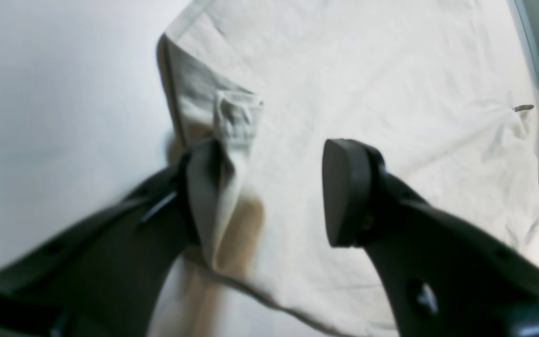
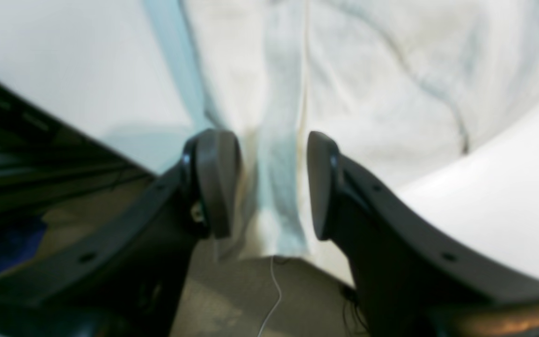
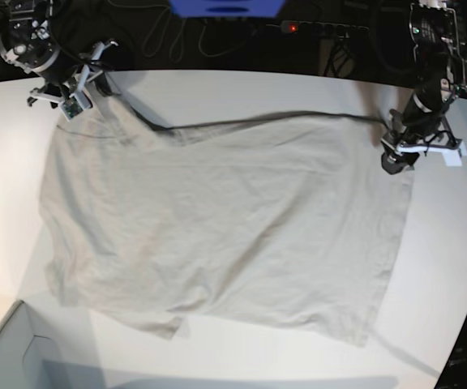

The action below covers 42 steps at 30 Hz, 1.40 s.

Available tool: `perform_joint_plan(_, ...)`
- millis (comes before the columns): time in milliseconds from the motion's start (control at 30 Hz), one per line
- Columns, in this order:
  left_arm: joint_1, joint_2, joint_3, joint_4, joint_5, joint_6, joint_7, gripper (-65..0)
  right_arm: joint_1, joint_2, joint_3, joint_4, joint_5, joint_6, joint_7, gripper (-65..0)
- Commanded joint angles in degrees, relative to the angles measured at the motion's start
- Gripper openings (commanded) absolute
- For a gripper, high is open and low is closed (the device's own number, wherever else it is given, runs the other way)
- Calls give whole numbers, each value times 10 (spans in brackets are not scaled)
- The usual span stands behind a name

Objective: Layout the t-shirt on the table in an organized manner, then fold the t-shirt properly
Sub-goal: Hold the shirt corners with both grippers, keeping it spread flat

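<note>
The light grey-beige t-shirt (image 3: 217, 227) lies spread and lightly wrinkled over the white table (image 3: 242, 89). My left gripper (image 3: 397, 158) is at the shirt's far right corner. In the left wrist view this left gripper (image 1: 272, 192) is open, and a fold of the t-shirt (image 1: 367, 93) hangs against one finger only. My right gripper (image 3: 79, 97) is at the shirt's far left corner. In the right wrist view the right gripper (image 2: 274, 182) is open, with a strip of the t-shirt (image 2: 382, 84) loose between its pads.
A pale box corner (image 3: 6, 356) sits at the near left of the table. Behind the table's curved far edge are a blue object (image 3: 225, 6), cables and a power strip (image 3: 314, 28). Bare tabletop (image 3: 452, 267) runs along the right side.
</note>
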<state>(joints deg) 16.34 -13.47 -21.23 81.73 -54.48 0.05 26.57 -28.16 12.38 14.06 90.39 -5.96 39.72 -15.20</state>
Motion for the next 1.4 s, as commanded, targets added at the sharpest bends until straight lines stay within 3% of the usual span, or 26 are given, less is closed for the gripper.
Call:
perform_joint_plan(0, -2, -6, -3, 7, -6, -3, -9, -312, -4, 6, 1, 11, 7, 3, 9, -394)
perform_joint_plan(467, -3, -6, -3, 7, -6, -3, -9, -312, -4, 22, 1, 15, 7, 3, 9, -388)
perform_joint_plan(1367, -14, -6, -3, -28, -6, -3, -9, -312, 5, 16, 40, 21, 8, 3, 8, -386)
